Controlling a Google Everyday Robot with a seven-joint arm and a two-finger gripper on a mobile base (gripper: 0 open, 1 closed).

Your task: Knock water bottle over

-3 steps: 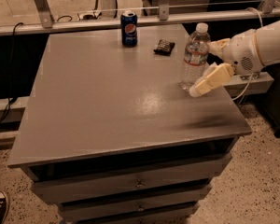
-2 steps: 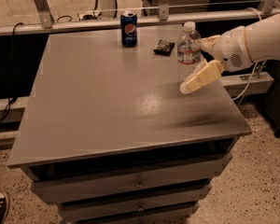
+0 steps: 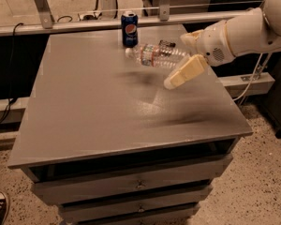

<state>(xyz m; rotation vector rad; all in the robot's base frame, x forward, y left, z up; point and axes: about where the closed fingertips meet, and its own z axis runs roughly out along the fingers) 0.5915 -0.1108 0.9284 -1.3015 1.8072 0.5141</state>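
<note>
The water bottle [image 3: 155, 55] is clear ribbed plastic with a white cap and a white-and-red label band. It is tipped far over, nearly on its side at the back of the grey table [image 3: 93, 107], with the cap pointing left towards the Pepsi can. My gripper [image 3: 181, 56] reaches in from the right at the bottle's base end. Its cream fingers [image 3: 183, 72] are spread apart, one in front of the base and one behind it. The gripper is open.
A blue Pepsi can [image 3: 129, 28] stands upright at the table's back edge, just behind the bottle's cap. A small dark object [image 3: 166, 43] lies behind the bottle. A metal rail [image 3: 75, 26] runs behind the table. Drawers [image 3: 136, 184] sit below the top.
The bottle stood upright a second ago and has tipped over to the left towards the can. My gripper has moved left and back across the table with it.
</note>
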